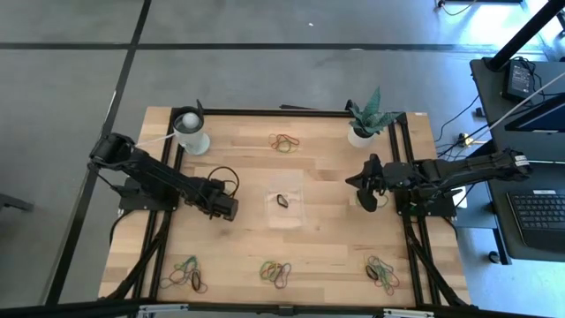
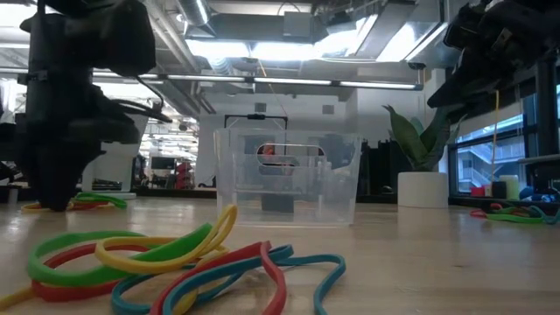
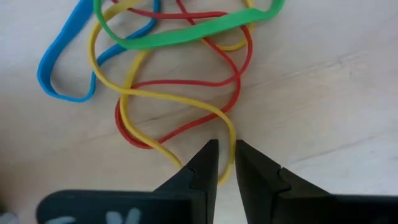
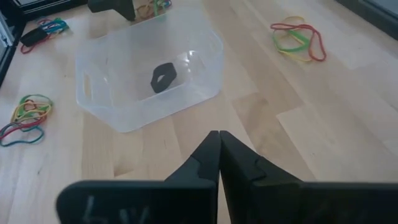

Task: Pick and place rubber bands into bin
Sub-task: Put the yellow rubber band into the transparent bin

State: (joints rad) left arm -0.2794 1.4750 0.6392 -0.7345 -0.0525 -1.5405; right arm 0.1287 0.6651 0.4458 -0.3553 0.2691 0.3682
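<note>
The clear bin [image 1: 286, 217] stands at the table's middle with one dark rubber band [image 4: 164, 77] lying on its floor. My left gripper [image 3: 227, 155] is down at the table just left of the bin, at a small pile of blue, green, red and yellow rubber bands [image 3: 174, 68]. Its fingers are nearly together on a yellow band. In the high view the left arm [image 1: 221, 203] covers this pile. My right gripper [image 4: 219, 138] is shut and empty, above the table right of the bin [image 1: 364, 191]. My left gripper is closing on the yellow rubber band at one end of its loop [image 3: 229, 134] between its two fingertips. The fingers come from above, pointing down at the table. The band lies slack on the wood, tangled with the red band [image 3: 186, 84].
More piles of rubber bands lie at the far middle [image 1: 284, 141], near left [image 1: 187, 274], near middle [image 1: 275, 272] and near right [image 1: 381, 272]. A white cup [image 1: 191, 132] stands far left and a potted plant [image 1: 364, 124] far right. Black rails run along the table's sides.
</note>
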